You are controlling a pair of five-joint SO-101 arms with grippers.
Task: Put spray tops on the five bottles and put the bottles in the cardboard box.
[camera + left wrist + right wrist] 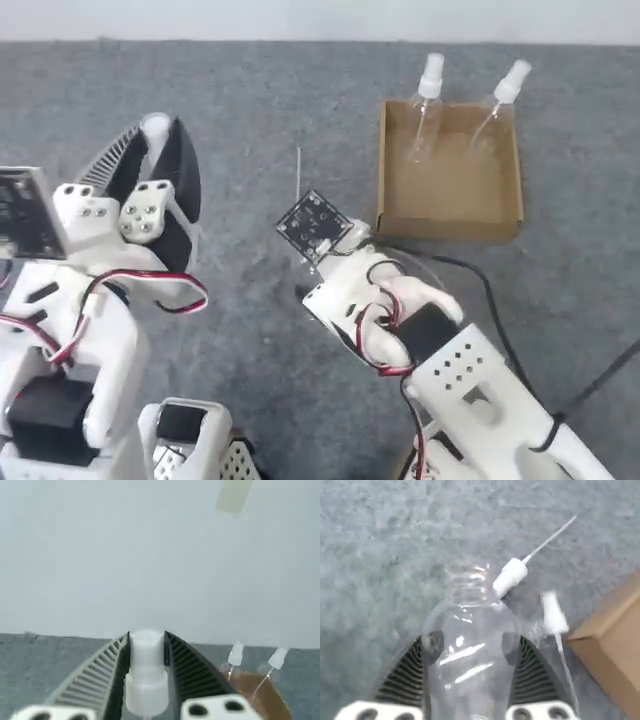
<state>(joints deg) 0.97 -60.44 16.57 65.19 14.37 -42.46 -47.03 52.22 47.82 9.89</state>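
My left gripper (156,135) is raised over the left of the grey carpet, shut on a white spray top (146,677) that stands upright between its ribbed fingers. My right gripper (470,647) is shut on a clear uncapped bottle (468,612), whose threaded neck points away from it, low over the carpet near the cardboard box (450,215). Beside the bottle's neck lie two loose spray tops (510,576) (554,613) with thin dip tubes. Two capped bottles (425,115) (497,115) stand along the box's far wall.
The box's corner (615,650) is close to the right gripper. A black cable (500,320) runs along the carpet beside the right arm. Open carpet (270,100) lies between the arms and toward the far wall.
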